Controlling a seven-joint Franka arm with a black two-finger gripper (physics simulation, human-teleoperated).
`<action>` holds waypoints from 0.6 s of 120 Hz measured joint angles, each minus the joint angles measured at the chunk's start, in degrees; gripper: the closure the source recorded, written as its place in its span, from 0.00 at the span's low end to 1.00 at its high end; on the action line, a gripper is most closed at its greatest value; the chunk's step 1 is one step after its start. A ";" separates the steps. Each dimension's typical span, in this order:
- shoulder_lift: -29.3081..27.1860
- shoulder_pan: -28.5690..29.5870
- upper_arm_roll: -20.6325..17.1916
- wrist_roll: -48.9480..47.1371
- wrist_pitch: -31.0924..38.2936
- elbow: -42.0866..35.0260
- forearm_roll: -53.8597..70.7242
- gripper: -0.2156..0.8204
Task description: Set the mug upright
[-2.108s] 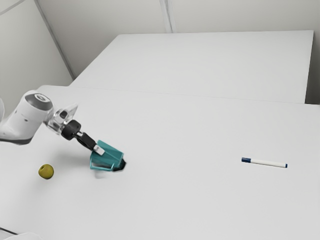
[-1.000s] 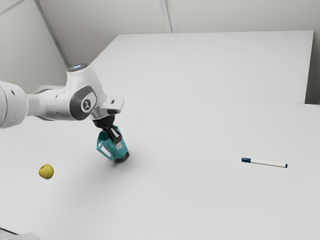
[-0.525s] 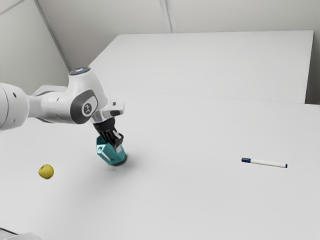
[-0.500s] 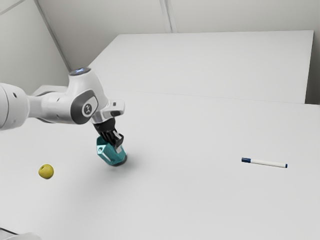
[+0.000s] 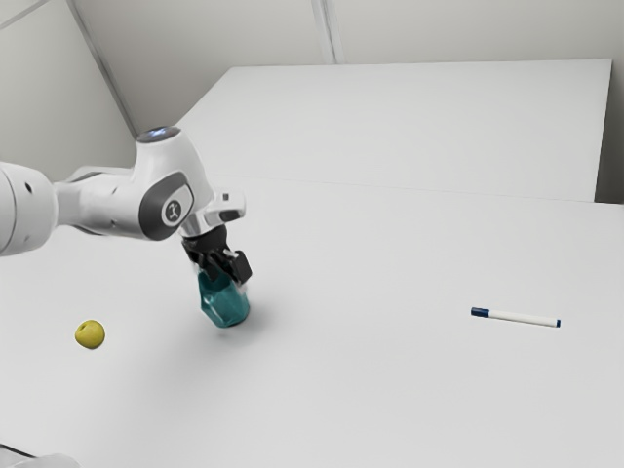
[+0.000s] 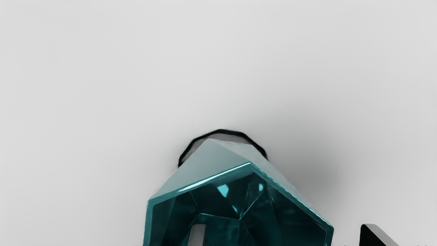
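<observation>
The teal faceted mug [image 5: 225, 304] is on the table below my hand in the exterior view, base down and mouth up; whether it still leans slightly I cannot tell. My gripper [image 5: 228, 276] is at its rim, fingers spread. In the wrist view the mug [image 6: 225, 153] shows its open mouth and part of a dark-edged base. There the gripper [image 6: 286, 235] stands open, one finger [image 6: 197, 235] inside the mouth and the other beyond the outer wall, with a gap to it. The handle cannot be made out.
A yellow-green round fruit [image 5: 90, 334] lies toward the exterior view's left of the mug. Far off to the exterior view's right, a white marker with a dark blue cap [image 5: 515, 318] lies on the white table [image 5: 390, 390].
The fingers have opened and the mug has come free of their hold. It has swung from a clear lean to a more upright pose, while the hand has shifted only slightly.
</observation>
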 joint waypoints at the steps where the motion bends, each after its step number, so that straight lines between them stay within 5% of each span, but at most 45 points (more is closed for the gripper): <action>1: -0.34 0.02 -0.06 -0.05 -0.12 0.06 -0.01 0.33; 23: -6.40 -0.82 -1.23 -1.05 -5.37 5.77 -0.77 0.26; 51: -6.38 -1.63 -0.69 -2.91 -16.14 17.61 -1.27 0.23; 56: -6.18 -5.24 2.95 -3.41 -18.16 19.65 -1.27 0.22; 72: -4.91 -27.90 25.02 -5.25 -25.39 27.11 -0.88 0.22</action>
